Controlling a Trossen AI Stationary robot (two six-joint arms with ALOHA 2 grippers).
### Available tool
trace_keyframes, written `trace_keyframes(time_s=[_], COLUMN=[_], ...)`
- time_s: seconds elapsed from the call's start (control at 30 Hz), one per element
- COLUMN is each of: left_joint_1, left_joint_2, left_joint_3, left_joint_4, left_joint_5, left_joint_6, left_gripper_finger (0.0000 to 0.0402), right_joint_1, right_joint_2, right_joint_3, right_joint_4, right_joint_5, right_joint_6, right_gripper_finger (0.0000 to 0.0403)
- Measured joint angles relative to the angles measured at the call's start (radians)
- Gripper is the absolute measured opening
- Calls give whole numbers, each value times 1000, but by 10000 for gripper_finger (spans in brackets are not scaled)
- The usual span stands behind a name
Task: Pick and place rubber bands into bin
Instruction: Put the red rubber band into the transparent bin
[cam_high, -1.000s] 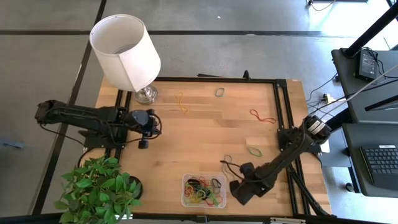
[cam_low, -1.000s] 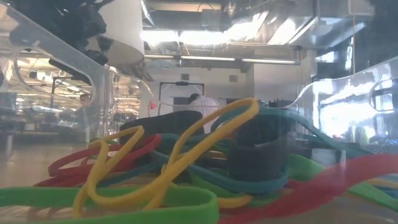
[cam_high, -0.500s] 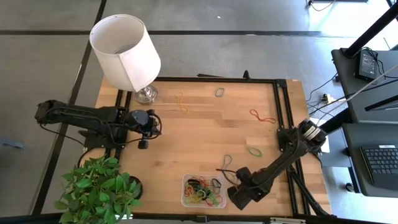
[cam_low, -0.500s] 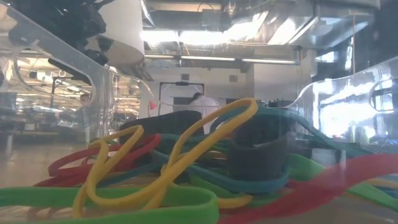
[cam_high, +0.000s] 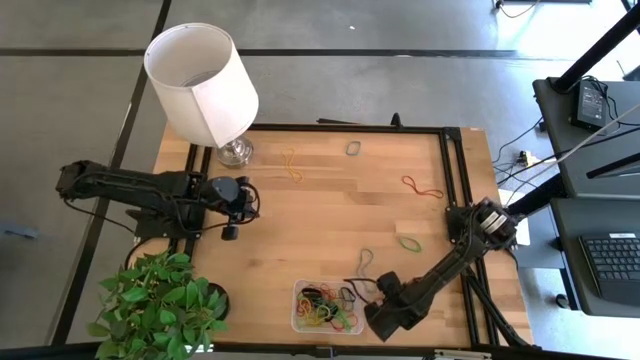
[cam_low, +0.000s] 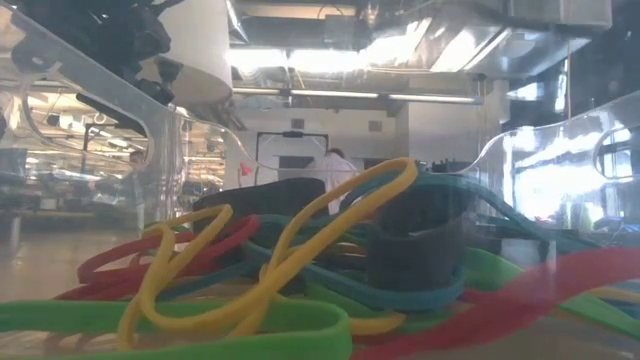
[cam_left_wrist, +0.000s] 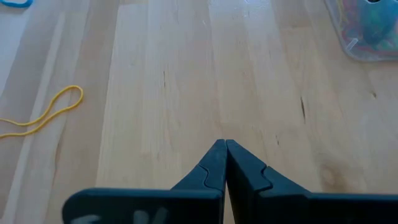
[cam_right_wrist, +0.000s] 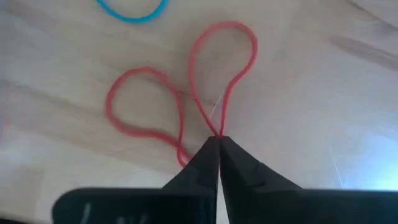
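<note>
overhead high view, low view inside bin (cam_low: 100, 90)

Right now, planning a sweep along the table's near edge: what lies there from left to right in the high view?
plant → bin → right gripper, shut on a rubber band

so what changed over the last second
The right end effector, shut on a rubber band, came down beside the bin. The left end effector, the loose bands on the table and the bin's contents stayed put.
</note>
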Motion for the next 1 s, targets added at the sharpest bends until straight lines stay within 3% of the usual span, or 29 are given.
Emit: trace_keyframes(time_s=[0.37,0.53,0.77,0.9,1.0], left_joint_1=[0,0,0,0,0], left_joint_2=[0,0,0,0,0], left_joint_3=[0,0,0,0,0], left_joint_4=[0,0,0,0,0], left_joint_5=[0,0,6,7,8], left_joint_6=[0,0,-9,-9,-8], left_gripper_finger=[2,2,2,2,2], right_joint_1=[11,11,-25,-51,-78], right_joint_2=[-25,-26,-17,-11,-5], right_joint_3=[364,552,702,715,716], right_joint_4=[-504,-680,-651,-523,-419], right_joint_5=[74,182,336,430,434], right_joint_6=[1,0,-162,-325,-433], right_gripper_finger=[2,1,1,0,0])
